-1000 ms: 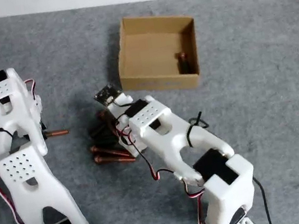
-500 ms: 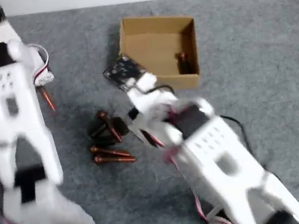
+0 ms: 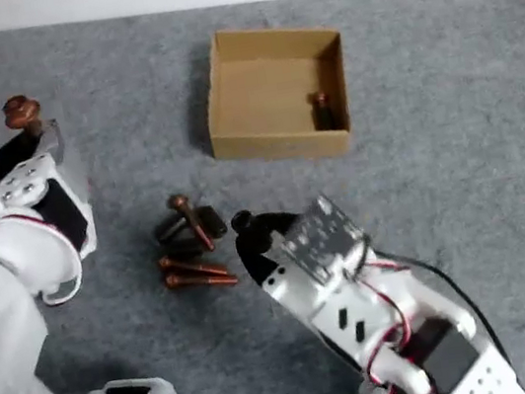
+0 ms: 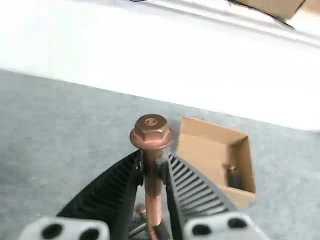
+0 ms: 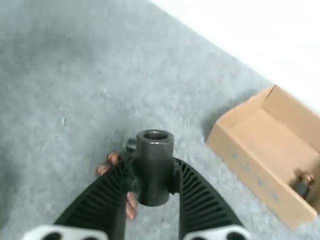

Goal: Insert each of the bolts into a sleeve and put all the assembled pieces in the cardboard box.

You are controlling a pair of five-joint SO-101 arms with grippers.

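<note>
My left gripper (image 4: 152, 176) is shut on a copper bolt (image 4: 151, 150), held upright with its hex head on top. In the high view that bolt (image 3: 21, 111) sticks up at the far left above the left gripper (image 3: 35, 135). My right gripper (image 5: 152, 187) is shut on a black sleeve (image 5: 154, 165), bore facing up. From above, this sleeve (image 3: 244, 225) is just right of the pile of loose bolts (image 3: 196, 267) and sleeves (image 3: 175, 227). The cardboard box (image 3: 235, 146) stands at the back centre with one assembled piece (image 3: 322, 110) in its right corner.
Grey carpet covers the table. A white wall (image 4: 150, 60) runs behind the box (image 4: 192, 145). The box (image 5: 260, 165) lies beyond the held sleeve in the right wrist view, the assembled piece (image 5: 303, 183) inside it. Open carpet lies right of the box.
The left arm swung up and turned its bolt from lying sideways to upright. The right arm left the pile, rose and now carries a black sleeve.
</note>
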